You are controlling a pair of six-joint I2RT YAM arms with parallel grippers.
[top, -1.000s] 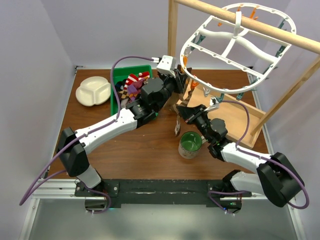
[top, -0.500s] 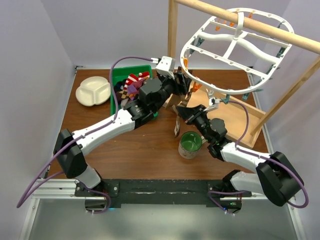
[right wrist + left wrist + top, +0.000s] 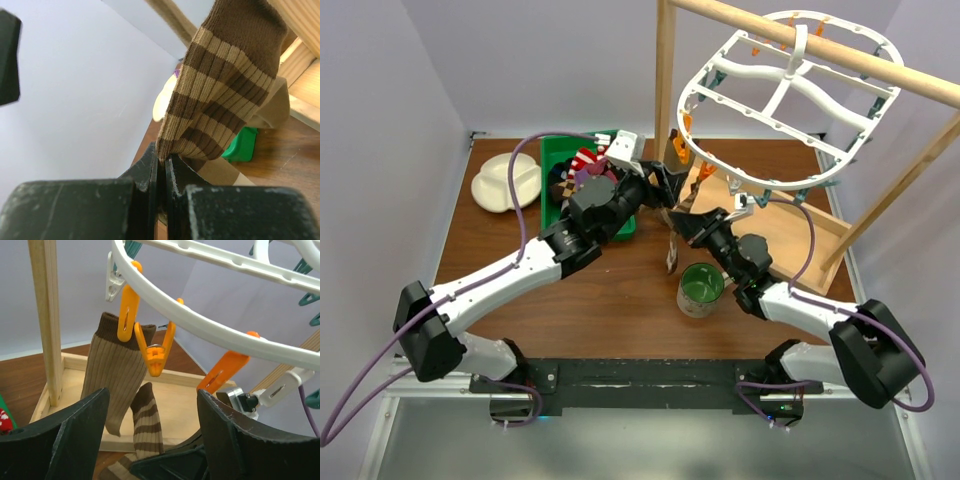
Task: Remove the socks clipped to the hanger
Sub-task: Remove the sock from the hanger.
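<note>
My left gripper [image 3: 150, 402] gapes wide and empty before the orange clip [image 3: 126, 315] holding the brown sock [image 3: 112, 375]. My right gripper [image 3: 161, 165] is clamped on a separate striped sock. Next, probably: take the striped sock from my right gripper.

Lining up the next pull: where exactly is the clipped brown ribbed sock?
Left wrist view, left of centre: the brown ribbed sock hangs from an orange plastic clip on the white plastic hanger rim, just right of the wooden post.

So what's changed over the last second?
The left claw opened and drew back from the rim of the hanger, towards the green bin; its arm swung left. The right claw stayed shut on the striped sock. The cup and plate haven't moved.
</note>
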